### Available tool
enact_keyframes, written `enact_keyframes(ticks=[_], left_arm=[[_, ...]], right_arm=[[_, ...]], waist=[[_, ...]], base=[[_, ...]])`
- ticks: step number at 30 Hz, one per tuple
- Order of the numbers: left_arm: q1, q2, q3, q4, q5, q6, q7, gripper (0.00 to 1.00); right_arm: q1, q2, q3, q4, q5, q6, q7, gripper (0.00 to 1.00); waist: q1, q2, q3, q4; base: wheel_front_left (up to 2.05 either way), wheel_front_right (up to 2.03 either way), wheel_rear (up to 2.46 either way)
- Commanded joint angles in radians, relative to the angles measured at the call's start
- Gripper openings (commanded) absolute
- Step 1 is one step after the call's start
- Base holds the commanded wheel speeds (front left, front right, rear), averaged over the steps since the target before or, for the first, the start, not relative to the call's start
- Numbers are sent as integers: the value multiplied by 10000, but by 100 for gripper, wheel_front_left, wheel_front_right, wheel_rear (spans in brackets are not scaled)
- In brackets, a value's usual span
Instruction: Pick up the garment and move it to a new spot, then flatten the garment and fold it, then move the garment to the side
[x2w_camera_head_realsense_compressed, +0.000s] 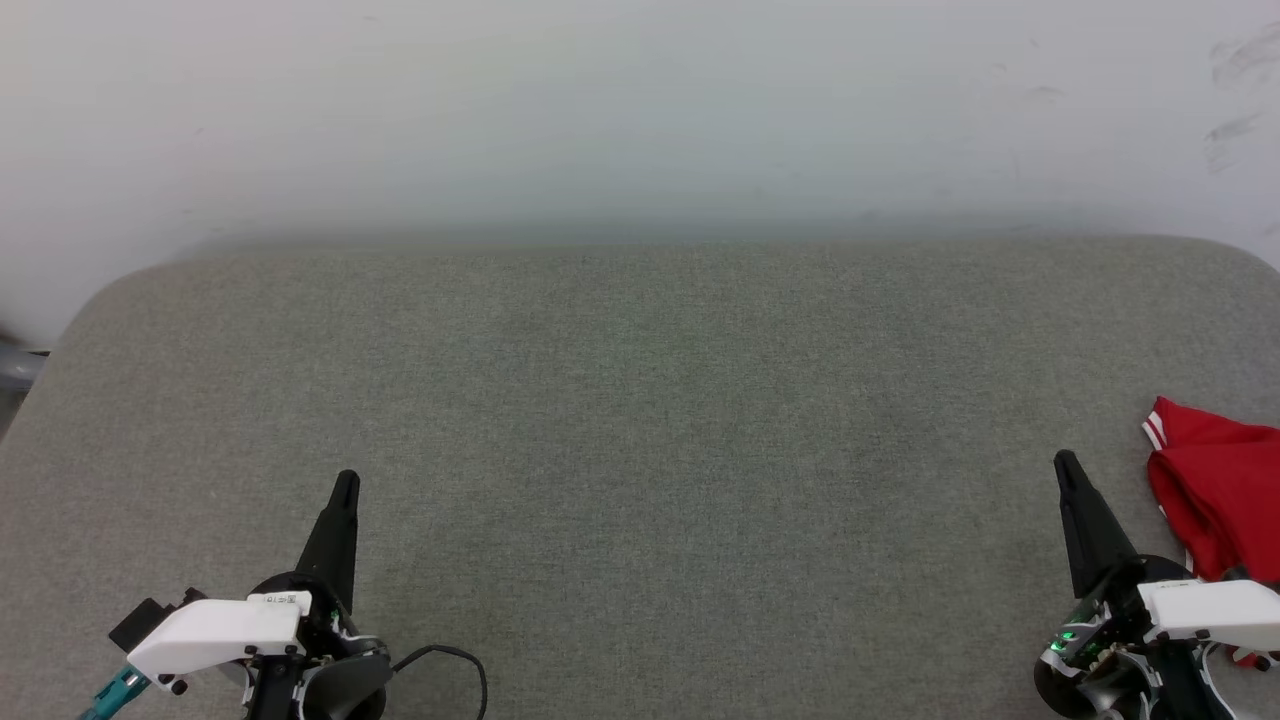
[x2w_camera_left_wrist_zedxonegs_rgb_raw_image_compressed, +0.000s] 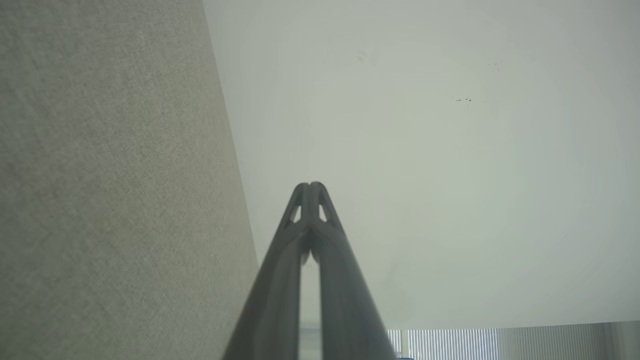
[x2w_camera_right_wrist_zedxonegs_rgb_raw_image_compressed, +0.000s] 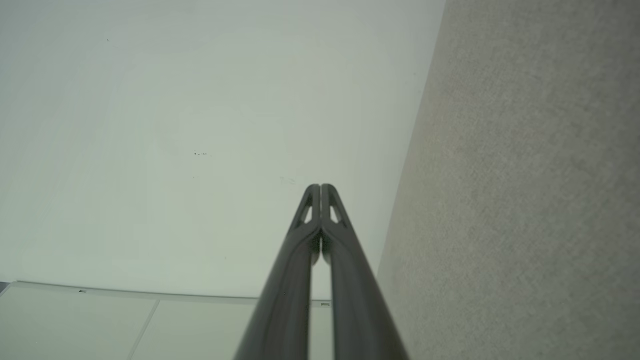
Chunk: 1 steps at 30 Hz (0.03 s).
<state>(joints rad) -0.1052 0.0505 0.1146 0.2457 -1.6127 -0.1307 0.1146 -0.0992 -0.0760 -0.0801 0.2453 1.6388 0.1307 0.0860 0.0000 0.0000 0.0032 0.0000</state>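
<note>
Red crumpled garment (x2w_camera_head_realsense_compressed: 1215, 495): on grey fabric table (x2w_camera_head_realsense_compressed: 640, 420), far right edge.
Left gripper (x2w_camera_head_realsense_compressed: 347, 482): fingers pressed together, empty.
Right gripper (x2w_camera_head_realsense_compressed: 1064, 462): fingers together, empty, just beside garment.

I count one red garment (x2w_camera_head_realsense_compressed: 1215, 490) on one grey cloth-covered counter (x2w_camera_head_realsense_compressed: 640, 420). There are two pincers over it: one left pincer (x2w_camera_head_realsense_compressed: 346, 485) and one right pincer (x2w_camera_head_realsense_compressed: 1065, 462). One black cable (x2w_camera_head_realsense_compressed: 462, 658) curls beside the left one, and one pale wall (x2w_camera_head_realsense_compressed: 640, 120) stands behind.

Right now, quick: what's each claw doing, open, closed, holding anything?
Left claw: closed, holding nothing.
Right claw: closed, holding nothing; the red garment lies to its right, ungripped.
</note>
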Motion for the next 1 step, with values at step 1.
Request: enact_keyframes(ticks=[1], left_arm=[[-82, -17, 26, 7, -1, -20, 32, 0]], right_arm=[[-143, 35, -15, 8, 21, 0, 18, 0]], waist=[[0, 0, -1, 0]], base=[[0, 0, 0]])
